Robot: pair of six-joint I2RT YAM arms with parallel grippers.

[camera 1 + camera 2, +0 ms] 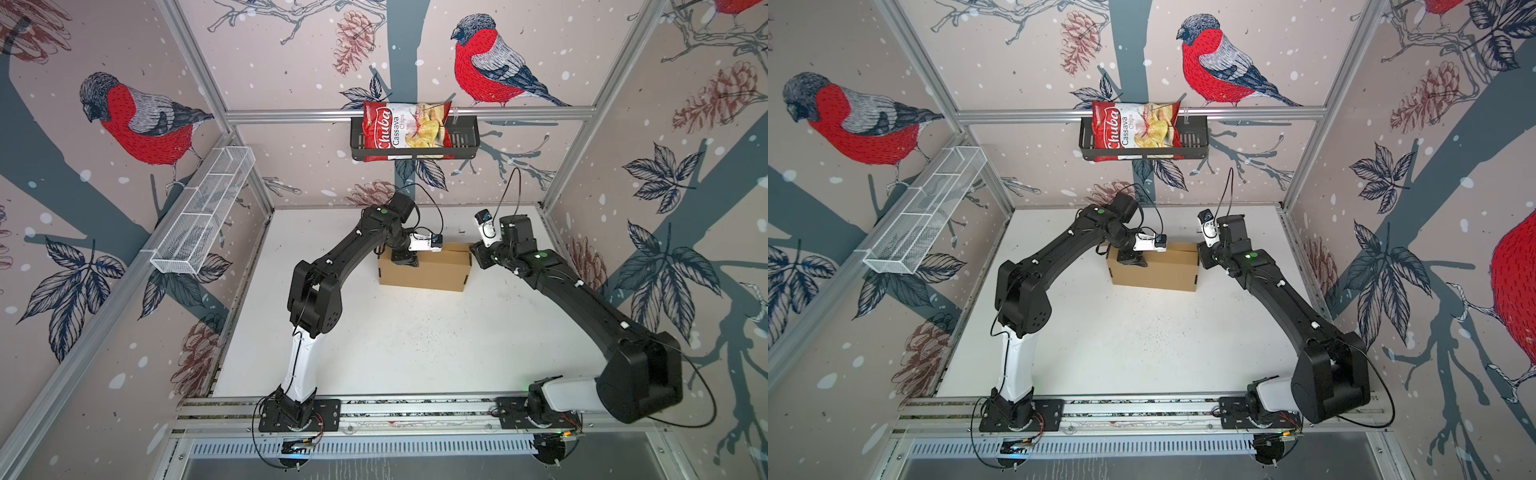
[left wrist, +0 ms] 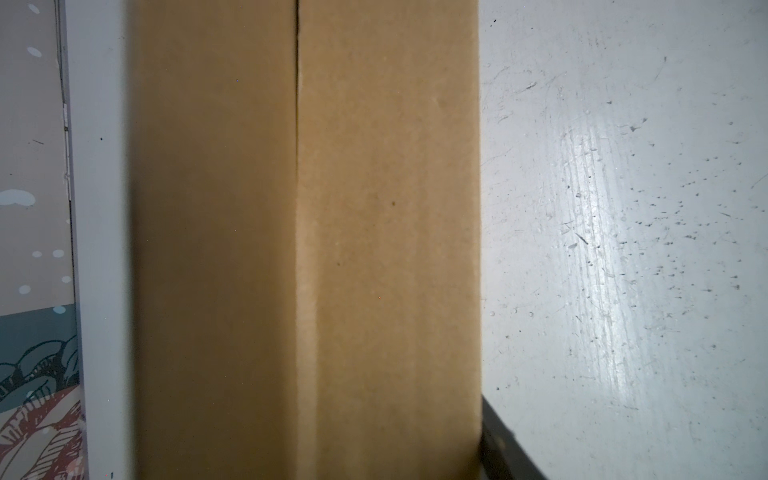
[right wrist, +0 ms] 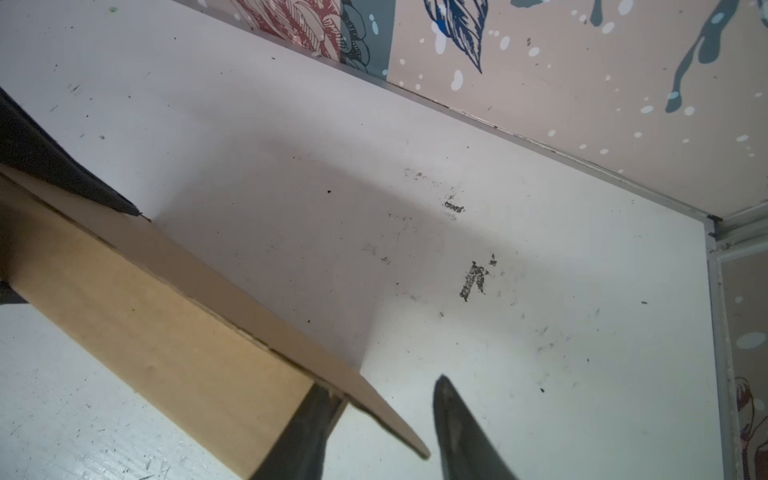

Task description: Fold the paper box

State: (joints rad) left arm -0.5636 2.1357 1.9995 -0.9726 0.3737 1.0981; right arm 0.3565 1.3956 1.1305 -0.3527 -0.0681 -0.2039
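Currently the plain brown corrugated cardboard box [image 1: 432, 270] stands on the white desk [image 1: 395, 340], below and in front of the black wire basket [image 1: 469, 141] on the back wall, long face toward the arm bases. It looks mostly formed: walls up, and a seam runs along the top where two panels meet.

Left hand [image 1: 405, 261] is down on the box top, at the end under the basket's left corner. One dark finger [image 2: 498, 440] lies just beside the box's long edge and the other is out of shot, so I cannot tell whether it clamps the box or only rests there. It is probably pinning the box so it won't slide.

Right hand [image 3: 384, 386] is at the opposite end, under the basket's right corner. Its fingers are spread and straddle the corner of a thin cardboard flap, one finger against the card and the other clear of it, so it is not pinching. My guess is that it is lined up to nip or press that flap home, so the end closure seems unfinished.

Red chips bag [image 1: 399, 129] sits inside the basket, uninvolved.
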